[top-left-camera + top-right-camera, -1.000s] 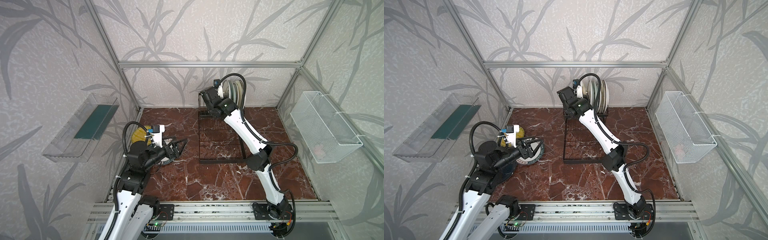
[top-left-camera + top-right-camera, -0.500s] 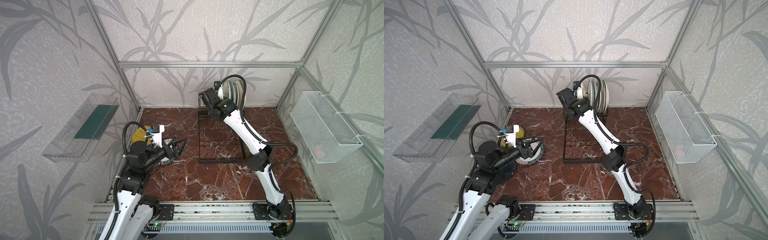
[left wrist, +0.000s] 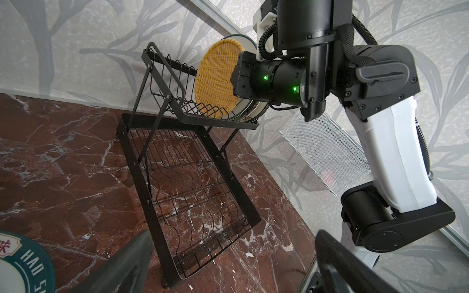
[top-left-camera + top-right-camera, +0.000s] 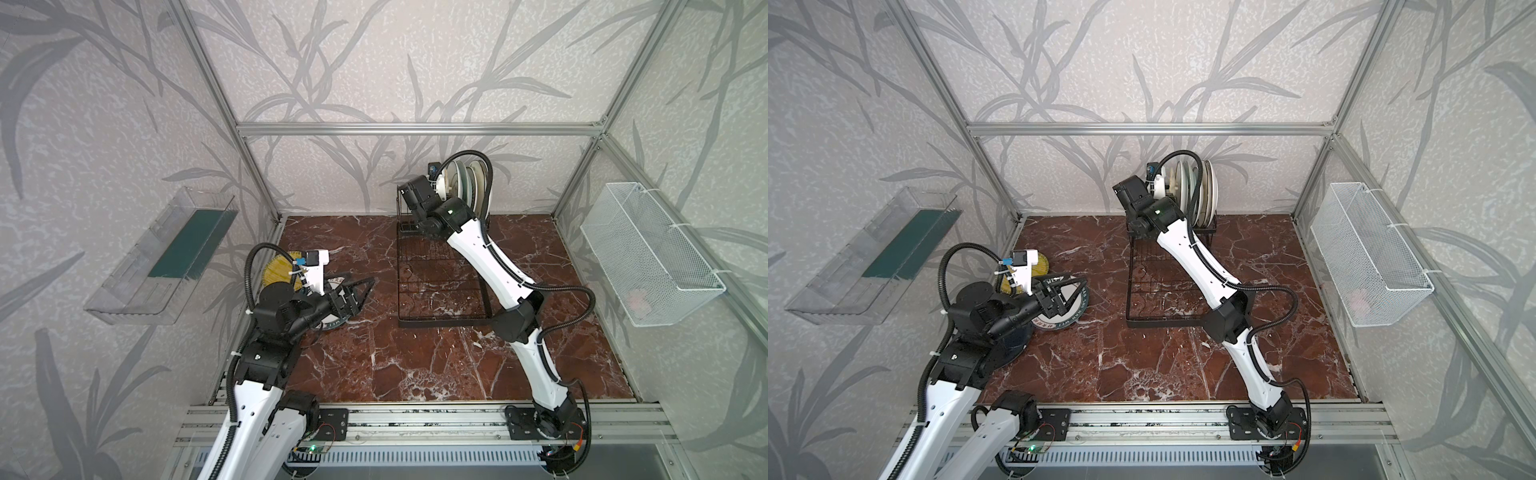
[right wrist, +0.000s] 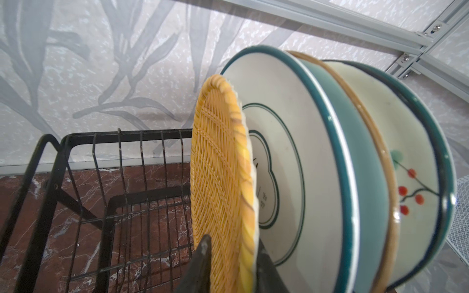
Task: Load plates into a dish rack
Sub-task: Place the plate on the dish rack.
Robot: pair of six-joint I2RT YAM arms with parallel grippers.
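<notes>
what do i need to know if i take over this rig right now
Left gripper: open, over the lettered plate on the table.
Right gripper: jaws either side of the woven plate standing in the dish rack; grip unclear.
Done: woven plate slotted beside the other racked plates.
Left: lettered plate and a yellow plate beside it, perhaps more hidden.

Left arm folds high, left gripper level, jaws spread wide. Right arm stretches forward, right gripper raised, jaws narrowly apart.
</notes>
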